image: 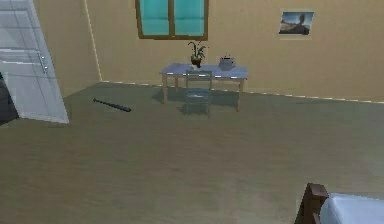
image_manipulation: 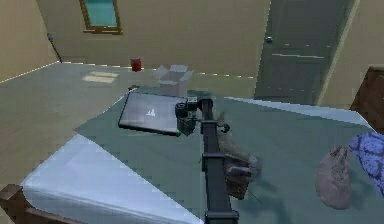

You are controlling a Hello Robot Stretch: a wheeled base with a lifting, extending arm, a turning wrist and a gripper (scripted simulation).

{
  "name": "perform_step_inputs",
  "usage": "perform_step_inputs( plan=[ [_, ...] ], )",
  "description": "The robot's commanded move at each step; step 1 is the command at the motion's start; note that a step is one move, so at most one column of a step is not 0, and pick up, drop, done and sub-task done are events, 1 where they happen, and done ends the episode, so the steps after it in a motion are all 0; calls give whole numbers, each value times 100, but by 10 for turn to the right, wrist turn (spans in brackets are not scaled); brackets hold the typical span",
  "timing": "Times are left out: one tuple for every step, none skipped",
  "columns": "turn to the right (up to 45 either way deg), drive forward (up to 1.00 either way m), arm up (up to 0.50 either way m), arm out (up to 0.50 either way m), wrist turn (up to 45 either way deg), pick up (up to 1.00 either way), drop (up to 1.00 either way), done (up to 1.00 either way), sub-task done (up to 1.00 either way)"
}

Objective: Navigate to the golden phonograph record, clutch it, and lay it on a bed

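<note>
arm [image_manipulation: 213,165] across bed [image_manipulation: 105,140] | gripper [image_manipulation: 186,117] at laptop's [image_manipulation: 150,113] 3 o'clock | finger spread, load: cannot tell

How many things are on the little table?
2: a potted plant near the middle, a pale kettle-like thing to its right. Smaller things may be hidden.
</note>
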Motion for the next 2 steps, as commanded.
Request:
perform_step_inputs(
  plan=[
    [0, 0, 0, -8, 0, 0, 0, 0, 0],
    [0, 0, 0, 0, 0, 0, 0, 100, 0]
  ],
)
